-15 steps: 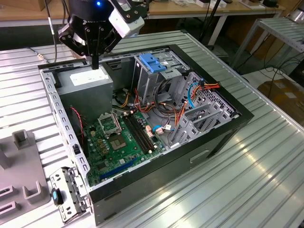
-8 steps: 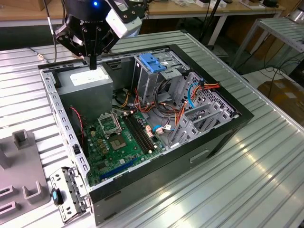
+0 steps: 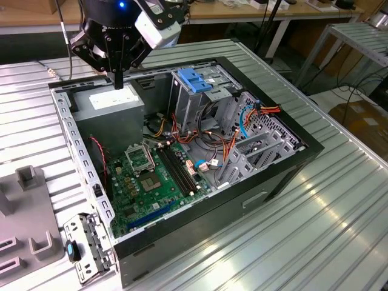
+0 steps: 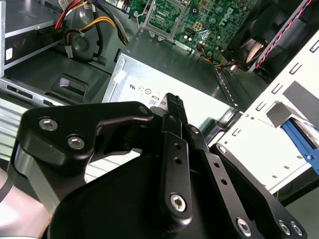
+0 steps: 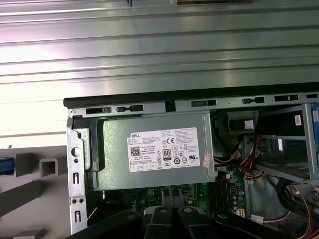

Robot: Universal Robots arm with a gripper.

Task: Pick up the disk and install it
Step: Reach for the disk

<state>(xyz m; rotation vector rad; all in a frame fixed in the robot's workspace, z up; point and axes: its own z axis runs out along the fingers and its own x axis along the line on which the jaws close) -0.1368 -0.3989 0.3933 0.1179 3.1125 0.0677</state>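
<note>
One arm (image 3: pixel 115 27) is reaching down from above, by a corner of the open case (image 3: pixel 200 233). Its claw (image 3: pixel 118 83) is pointing straight down and hanging right over the power box (image 3: pixel 112 108). In the second wrist view the claw (image 4: pixel 172 98) is showing its two fingers (image 4: pixel 169 119) pressed together, and they are pinching nothing. One case is sitting on one ribbed metal table (image 3: pixel 303 230). One power box (image 5: pixel 114 149) is lying inside it, wearing one white sticker (image 5: pixel 164 149). One green board (image 3: pixel 145 182) is lying flat on the case floor, near many coloured wires. One blue latch plate (image 3: pixel 194 79) is standing up on a metal cage, well apart from the claw. One grey holder (image 3: pixel 24 230) is resting on the table outside the case. The disk (image 4: pixel 299 140) is peeking out as a blue-edged thing beyond the case wall, near the holder blocks, and in the first wrist view its blue edge (image 5: pixel 5 165) is showing too. Most of it is cut off, so I cannot tell how it is lying.
</note>
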